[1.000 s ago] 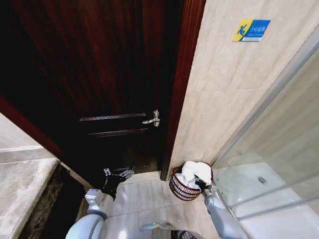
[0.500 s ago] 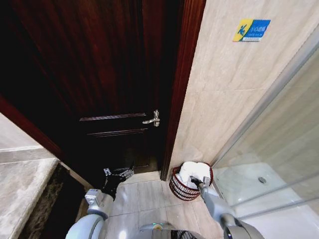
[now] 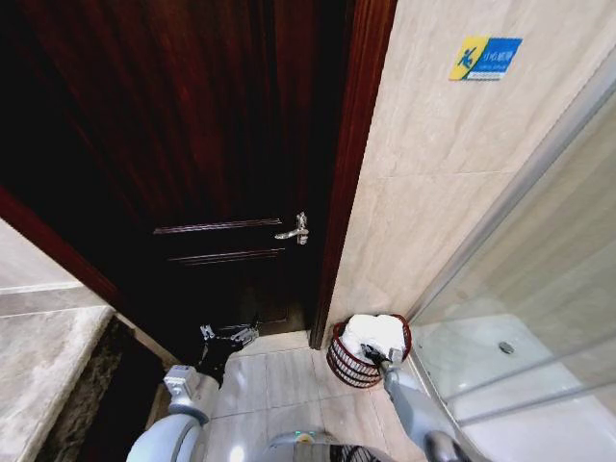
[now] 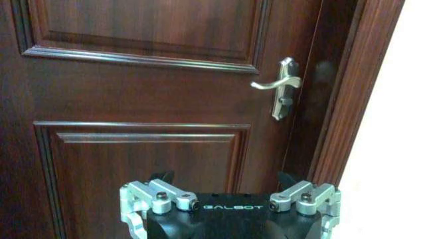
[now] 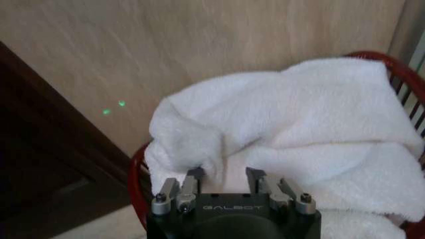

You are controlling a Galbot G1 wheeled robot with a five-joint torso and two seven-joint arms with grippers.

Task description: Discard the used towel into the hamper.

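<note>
"galbot" on left gripper point(image 4: 229, 206) body, also right gripper point(image 5: 226, 206) body.

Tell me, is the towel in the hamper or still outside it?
In: the white towel lies bunched inside the red rim of the hamper.

White towel point(image 5: 292, 124), reddish-brown open-weave hamper point(image 3: 344, 361), dark wood door point(image 4: 139, 99)

One hamper point(image 3: 358, 358) — a red wire basket. One white towel point(image 3: 373, 332) in it. Two grippers — the left gripper point(image 3: 228, 337) and the right gripper point(image 3: 371, 354). One dark wooden door point(image 3: 173, 144) with one silver handle point(image 3: 295, 230). One blue and yellow sign point(image 3: 485, 58), at about 1 o'clock.
</note>
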